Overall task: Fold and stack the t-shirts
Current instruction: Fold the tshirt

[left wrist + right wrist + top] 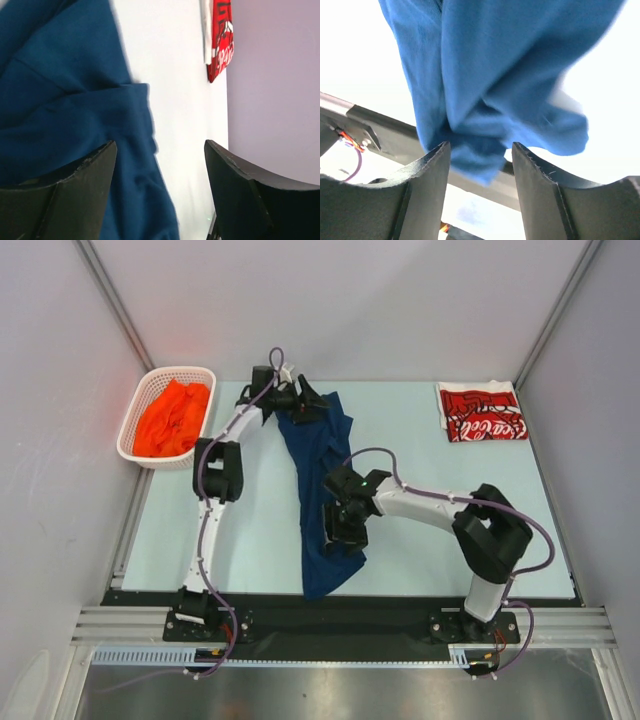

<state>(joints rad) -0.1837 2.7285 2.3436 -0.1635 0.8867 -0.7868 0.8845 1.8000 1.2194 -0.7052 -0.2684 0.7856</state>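
The navy t-shirt (318,455) is laid out in a long strip on the table (430,470), running from the left gripper (160,145) down past the right gripper (480,146). The left gripper's jaws are spread wide with nothing between them. A bunch of the navy cloth is pinched in the right gripper. The red t-shirt (482,412) is laid folded well beyond the right gripper. The orange t-shirt (172,420) is heaped in the basket (127,436), out past the left gripper.

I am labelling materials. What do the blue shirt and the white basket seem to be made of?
Blue shirt: soft matte cloth, probably cotton knit; it drapes and creases. Basket: probably rigid white plastic; moulded open lattice walls, smooth rim.
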